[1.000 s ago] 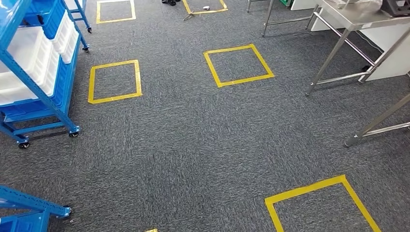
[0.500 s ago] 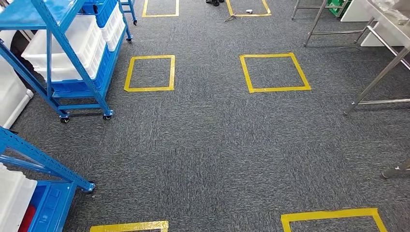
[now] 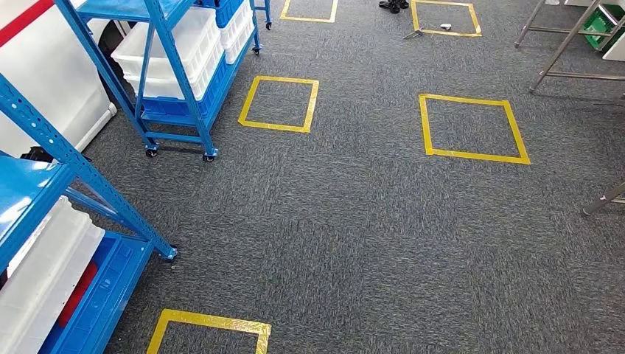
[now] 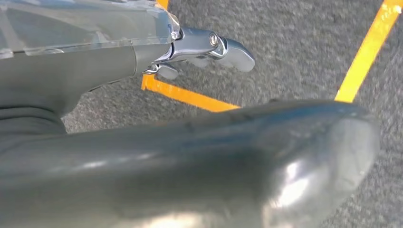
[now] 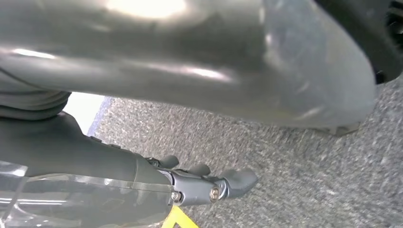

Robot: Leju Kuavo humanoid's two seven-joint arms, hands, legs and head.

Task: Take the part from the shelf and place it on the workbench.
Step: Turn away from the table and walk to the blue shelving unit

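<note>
Swung leftward since half a second ago, camera and not things: near blue shelf [image 3: 44, 133] larger at the left edge, second blue shelf [image 3: 173, 66] drawn in toward the upper middle, yellow tape squares [image 3: 278, 103] slid rightward across the grey carpet [image 3: 354, 236].

Left robot hand [image 4: 119, 61] hanging over carpet and tape, fingers [image 4: 233, 50] stretched out and apart, nothing between them. Right robot hand [image 5: 119, 166] likewise low over the carpet, fingers [image 5: 237, 180] extended, gripping nothing.

White bins [image 3: 177, 51] stacked on the second blue shelf; another white bin [image 3: 44, 273] on the near blue shelf's lower level, with something red [image 3: 77, 291] just beside it. Cannot tell which of these, if any, holds the part. Steel bench leg [image 3: 604, 199] at the right edge, well apart from both shelves.
</note>
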